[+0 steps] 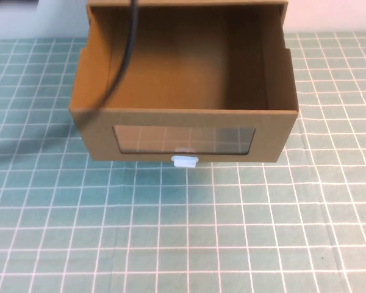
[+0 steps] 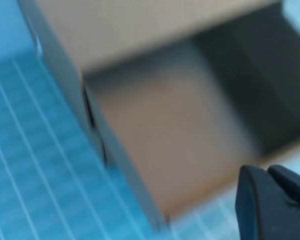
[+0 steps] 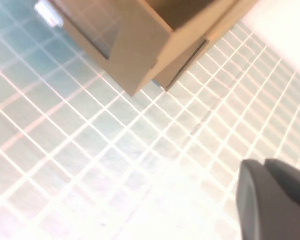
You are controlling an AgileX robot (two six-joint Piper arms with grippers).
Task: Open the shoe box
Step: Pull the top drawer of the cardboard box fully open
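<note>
Opening step looks done, I judge: the shoe box (image 1: 183, 131) sits far-centre on the green checked mat (image 1: 183, 244), its windowed drawer (image 1: 183, 73) slid out toward me and bare inside, with a white pull tab (image 1: 185, 161) in front. My right gripper (image 3: 270, 195) is clenched on nothing, above the mat near a front corner. My left gripper (image 2: 267, 187) hovers over the open drawer, and I cannot tell its grip. The next move calls for clearing both arms without nudging the box.

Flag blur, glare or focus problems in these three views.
High view: dark cable hangs out of focus before the brown cardboard shoe box. Left wrist view: heavy blur over box and the left claw near it. Right wrist view: glare washes out the green grid mat below the shut right claw.
</note>
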